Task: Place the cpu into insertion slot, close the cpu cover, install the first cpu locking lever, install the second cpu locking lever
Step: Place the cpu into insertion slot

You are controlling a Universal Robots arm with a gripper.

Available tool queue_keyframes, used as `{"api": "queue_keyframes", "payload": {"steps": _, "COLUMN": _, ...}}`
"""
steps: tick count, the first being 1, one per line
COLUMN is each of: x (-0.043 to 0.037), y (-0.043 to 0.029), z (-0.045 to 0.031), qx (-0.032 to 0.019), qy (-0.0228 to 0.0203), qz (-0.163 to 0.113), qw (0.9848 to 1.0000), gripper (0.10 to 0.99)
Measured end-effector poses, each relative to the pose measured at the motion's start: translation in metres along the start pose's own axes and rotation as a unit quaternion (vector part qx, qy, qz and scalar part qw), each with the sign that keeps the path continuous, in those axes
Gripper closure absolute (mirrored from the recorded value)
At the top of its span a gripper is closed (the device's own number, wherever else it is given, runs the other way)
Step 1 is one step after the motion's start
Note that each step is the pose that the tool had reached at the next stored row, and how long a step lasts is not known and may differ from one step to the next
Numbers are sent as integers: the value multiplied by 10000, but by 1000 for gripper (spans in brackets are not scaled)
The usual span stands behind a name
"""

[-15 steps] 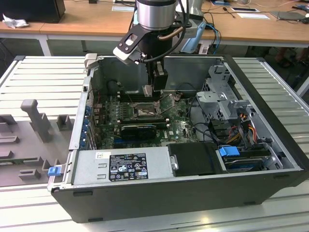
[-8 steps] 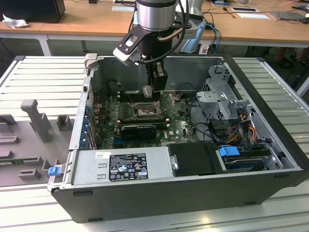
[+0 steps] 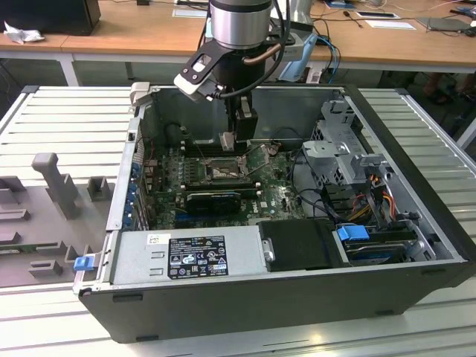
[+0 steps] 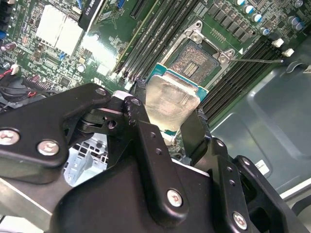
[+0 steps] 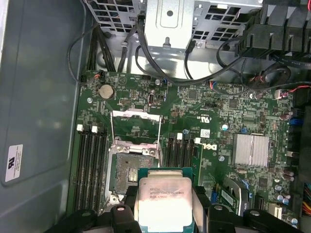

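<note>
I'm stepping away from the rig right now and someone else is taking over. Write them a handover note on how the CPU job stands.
Gripper: shut on the small flat square silvery-beige cpu, gripped by two opposite edges.
The cpu is held off the green board, close to the square grey-rimmed insertion slot, and is not seated.
The slot is open, with its dark centre bare.
The thin grey metal-frame cpu cover is swung open, off the slot.
A thin metal locking lever sticks out sideways, unlatched.
Done: the cpu is in the grip.
Left: seating it, closing the cover, both levers.
</note>
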State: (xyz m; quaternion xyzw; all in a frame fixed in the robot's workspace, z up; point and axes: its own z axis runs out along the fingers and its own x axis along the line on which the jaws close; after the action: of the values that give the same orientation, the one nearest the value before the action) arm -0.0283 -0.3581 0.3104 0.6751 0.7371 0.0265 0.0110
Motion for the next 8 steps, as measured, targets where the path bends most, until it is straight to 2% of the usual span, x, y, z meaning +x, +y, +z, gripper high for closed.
{"api": "queue_keyframes", "payload": {"steps": 8, "x": 0, "y": 0, "z": 6, "qx": 0, "qy": -2, "qz": 37, "qw": 10000, "gripper": 557}}
